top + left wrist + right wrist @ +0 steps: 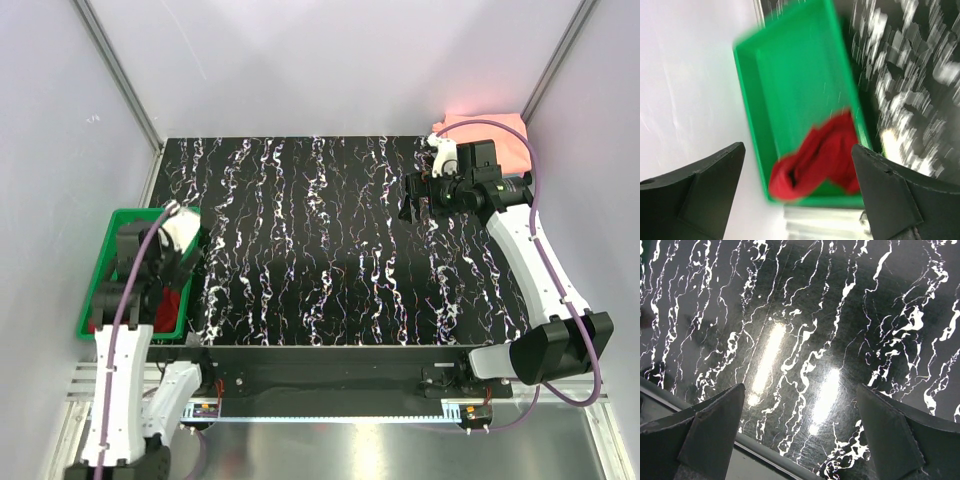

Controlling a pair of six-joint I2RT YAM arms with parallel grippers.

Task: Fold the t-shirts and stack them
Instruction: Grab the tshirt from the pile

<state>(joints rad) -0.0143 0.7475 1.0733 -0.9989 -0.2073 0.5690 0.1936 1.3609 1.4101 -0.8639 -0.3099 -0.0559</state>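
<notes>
A dark red t-shirt [820, 159] lies crumpled at the near end of the green tray [790, 80]; in the top view a part of it [172, 306] shows under my left arm. My left gripper [799, 200] is open and empty, hovering above the shirt without touching it; it is over the tray [100, 262] in the top view [160, 280]. A salmon-pink t-shirt [492, 136] lies at the table's back right corner. My right gripper [415, 208] is open and empty above bare table [800, 440], in front and left of the pink shirt. A strip of teal cloth shows under the pink shirt's front edge.
The black marbled table [320, 250] fills the middle. The green tray sits off its left edge, beside the white left wall [60, 150]. A metal rail [330, 410] runs along the near edge. The left wrist view is motion-blurred.
</notes>
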